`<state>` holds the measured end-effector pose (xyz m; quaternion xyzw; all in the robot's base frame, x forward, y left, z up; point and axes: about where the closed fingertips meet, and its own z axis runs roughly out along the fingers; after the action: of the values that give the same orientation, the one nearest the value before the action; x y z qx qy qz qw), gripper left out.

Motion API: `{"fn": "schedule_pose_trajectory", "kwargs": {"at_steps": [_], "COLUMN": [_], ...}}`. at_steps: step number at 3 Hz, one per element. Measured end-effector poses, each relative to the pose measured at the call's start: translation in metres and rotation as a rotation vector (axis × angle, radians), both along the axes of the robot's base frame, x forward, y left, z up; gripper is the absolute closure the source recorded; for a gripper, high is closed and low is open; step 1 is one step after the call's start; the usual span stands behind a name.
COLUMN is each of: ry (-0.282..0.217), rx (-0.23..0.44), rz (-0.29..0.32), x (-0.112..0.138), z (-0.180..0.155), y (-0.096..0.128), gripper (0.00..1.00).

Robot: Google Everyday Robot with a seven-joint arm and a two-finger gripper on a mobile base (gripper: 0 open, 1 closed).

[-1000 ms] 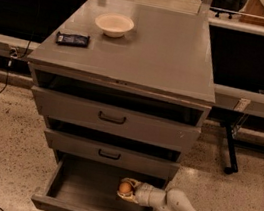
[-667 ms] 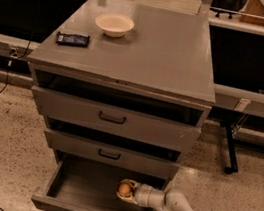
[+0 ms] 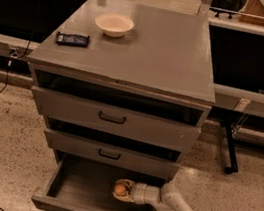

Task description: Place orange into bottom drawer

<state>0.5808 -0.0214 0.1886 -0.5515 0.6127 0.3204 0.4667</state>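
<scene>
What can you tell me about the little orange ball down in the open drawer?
It is the orange, a small round fruit with smooth matte skin, seemingly whole. It is inside the pulled-out bottom drawer, toward the right side. The tool reaches in from the right, starting to open around the fruit and hiding part of it. Whether it touches the drawer floor cannot be told.

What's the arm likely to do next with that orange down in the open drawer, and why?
Probably open its fingers further and let go. The gripper is starting to open around the orange inside the pulled-out bottom drawer, low over its floor, so little seems left but releasing it.
</scene>
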Motion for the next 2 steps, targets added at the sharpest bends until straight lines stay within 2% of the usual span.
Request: {"fn": "schedule_pose_trajectory", "kwargs": {"at_steps": [1,2], "ry": [0.02,0.021], "rx": [0.004,0.006], "rz": [0.039,0.043], "x": [-0.0003,-0.0012], "z": [-0.0058,-0.0061], "y": [0.0121,0.0148], "gripper": [0.59,0.36]}}
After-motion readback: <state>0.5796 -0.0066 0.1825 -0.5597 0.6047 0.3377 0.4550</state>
